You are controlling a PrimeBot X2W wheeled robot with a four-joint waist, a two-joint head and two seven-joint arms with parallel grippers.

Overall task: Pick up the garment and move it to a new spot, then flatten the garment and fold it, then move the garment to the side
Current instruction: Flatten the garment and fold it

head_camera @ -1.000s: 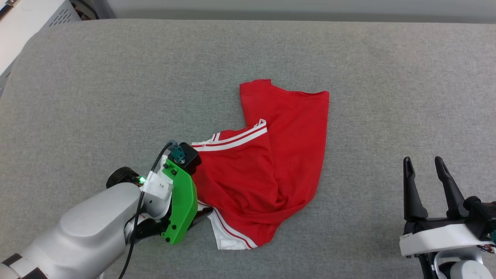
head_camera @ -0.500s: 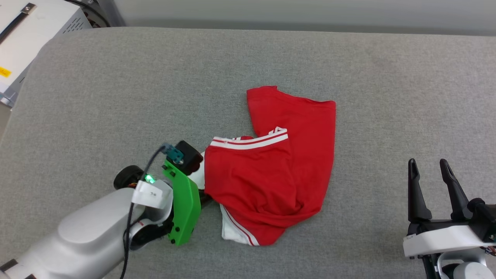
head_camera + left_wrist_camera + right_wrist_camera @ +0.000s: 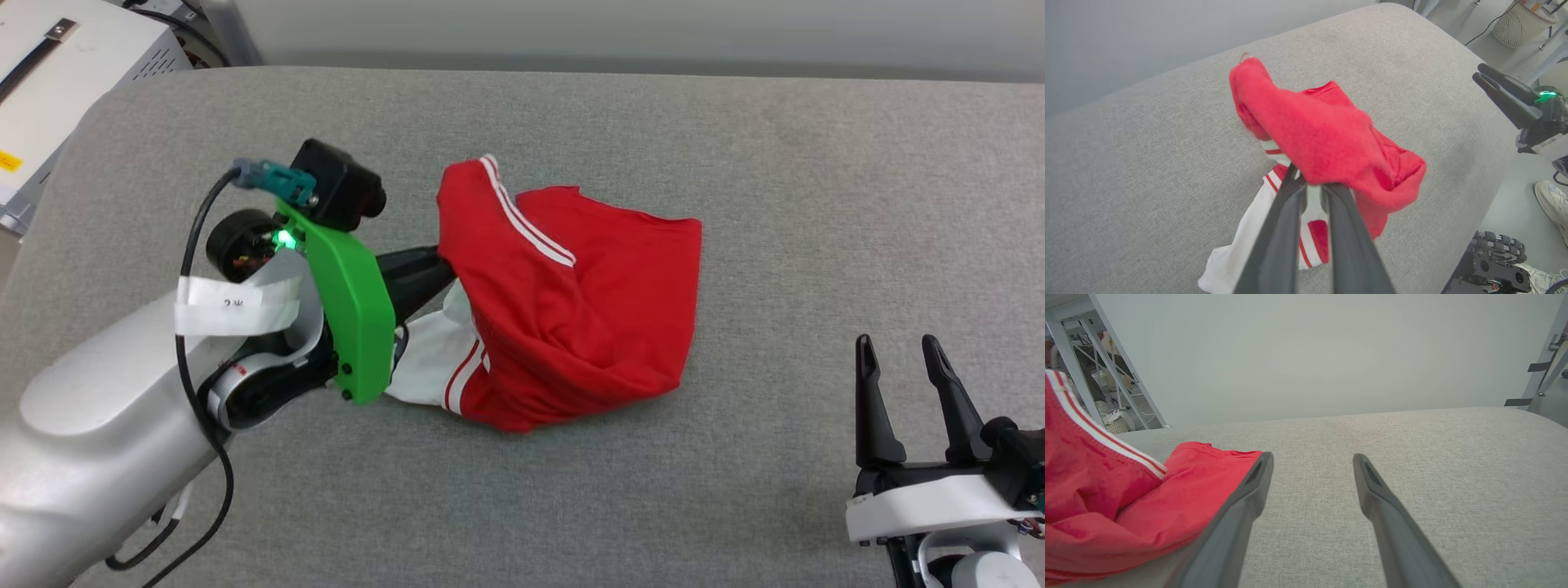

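Garment (image 3: 571, 327) hides the closed left gripper's (image 3: 1309, 188) tips.

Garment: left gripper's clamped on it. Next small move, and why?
Probably lift the left gripper straight up: it is shut on an edge of the garment, yet most of the cloth lies bunched on the grey surface, so moving sideways now would drag it. The right gripper is open, clear of it.

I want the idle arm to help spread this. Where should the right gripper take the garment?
Probably grip the garment by its red edge facing the open right gripper, approaching low from the robot's right. That edge lies smooth on the table, away from the bunched end pinched by the left gripper.
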